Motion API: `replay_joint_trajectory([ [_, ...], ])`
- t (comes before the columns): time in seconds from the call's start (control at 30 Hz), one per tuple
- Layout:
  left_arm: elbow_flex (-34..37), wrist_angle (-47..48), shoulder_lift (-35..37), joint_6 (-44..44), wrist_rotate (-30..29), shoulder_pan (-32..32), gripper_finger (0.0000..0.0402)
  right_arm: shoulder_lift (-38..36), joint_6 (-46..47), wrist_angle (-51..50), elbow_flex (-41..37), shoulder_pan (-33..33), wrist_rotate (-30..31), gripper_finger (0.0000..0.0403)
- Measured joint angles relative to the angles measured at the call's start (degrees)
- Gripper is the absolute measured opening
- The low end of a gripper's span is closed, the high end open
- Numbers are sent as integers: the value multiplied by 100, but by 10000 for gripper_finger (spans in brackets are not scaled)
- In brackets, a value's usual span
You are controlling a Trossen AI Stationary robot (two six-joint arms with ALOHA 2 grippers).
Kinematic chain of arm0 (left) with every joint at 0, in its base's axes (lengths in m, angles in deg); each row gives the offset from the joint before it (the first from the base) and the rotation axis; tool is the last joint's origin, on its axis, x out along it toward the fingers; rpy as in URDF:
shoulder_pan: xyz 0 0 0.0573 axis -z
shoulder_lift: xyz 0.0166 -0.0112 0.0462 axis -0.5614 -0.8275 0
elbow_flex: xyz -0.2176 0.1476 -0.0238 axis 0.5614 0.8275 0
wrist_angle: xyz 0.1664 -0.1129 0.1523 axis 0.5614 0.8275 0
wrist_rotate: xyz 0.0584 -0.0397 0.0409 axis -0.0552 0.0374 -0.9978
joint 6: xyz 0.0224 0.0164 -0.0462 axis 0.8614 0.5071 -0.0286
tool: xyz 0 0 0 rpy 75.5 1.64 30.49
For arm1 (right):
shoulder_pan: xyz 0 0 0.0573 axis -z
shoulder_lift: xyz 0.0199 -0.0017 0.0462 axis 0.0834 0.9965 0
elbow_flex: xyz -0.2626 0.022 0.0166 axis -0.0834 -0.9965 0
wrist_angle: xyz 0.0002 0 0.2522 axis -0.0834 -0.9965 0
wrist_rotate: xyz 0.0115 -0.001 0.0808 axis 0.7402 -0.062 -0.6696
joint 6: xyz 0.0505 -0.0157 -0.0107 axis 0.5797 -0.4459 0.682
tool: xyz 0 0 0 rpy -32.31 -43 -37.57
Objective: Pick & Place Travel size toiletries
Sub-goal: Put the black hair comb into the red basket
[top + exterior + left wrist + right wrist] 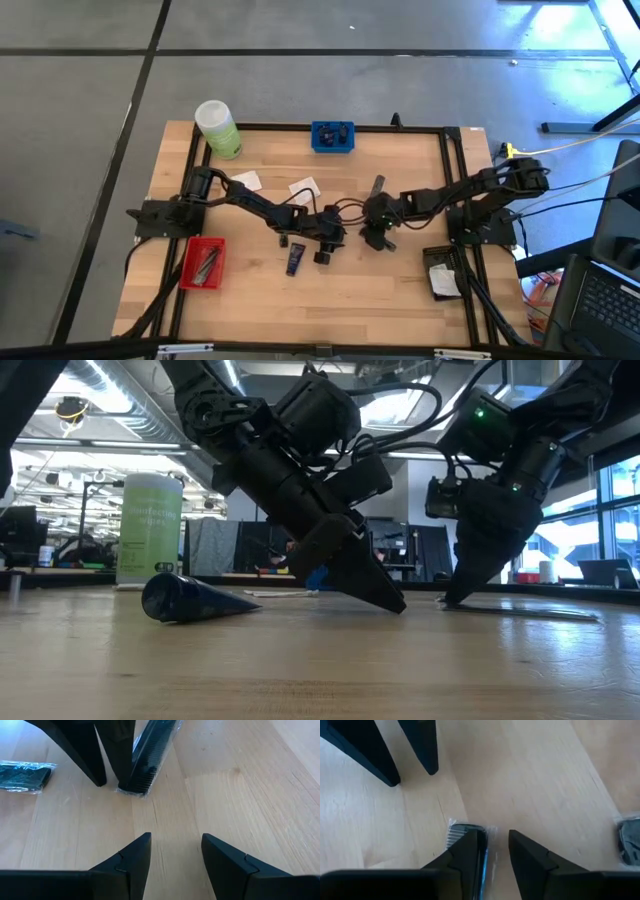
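Note:
A dark comb-like item in a clear packet (150,755) lies flat on the wooden table at mid-table; it also shows in the right wrist view (465,832). My right gripper (497,836) is down at the packet's end, fingers a little apart, pointing down at the table (375,238). My left gripper (175,845) is open and empty, low over bare wood just left of it (323,250). A dark navy tube (295,259) lies on the table beside my left gripper and shows in the low view (190,600). Two white sachets (247,181) (305,187) lie farther back. My right gripper's fingers come from above at the clear packet's end (457,831). One finger (470,845) stands over that end and the other stands beside it. I cannot tell whether they touch the packet, which lies flat on the table.
A red tray (190,275) with grey tubes stands at the front left, a blue tray (316,136) at the far edge and a black tray (432,258) at the front right. A big light-green bottle (217,128) stands at the far left. Another clear packet (22,775) lies nearby.

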Motion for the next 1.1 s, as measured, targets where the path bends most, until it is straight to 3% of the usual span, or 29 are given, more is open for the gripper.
replay_joint_trajectory([
  [0.33, 1, -1, -2, 1, -6, 4, 173, 172, 3, 176, 21, -169, 192, 66],
  [0.53, 1, -1, -2, 3, -6, 4, 173, 170, 57, 145, 21, -169, 200, 7],
  [1.1, 5, 3, -7, -387, -4, 4, 173, -117, 96, -121, 346, -173, -254, 1],
])
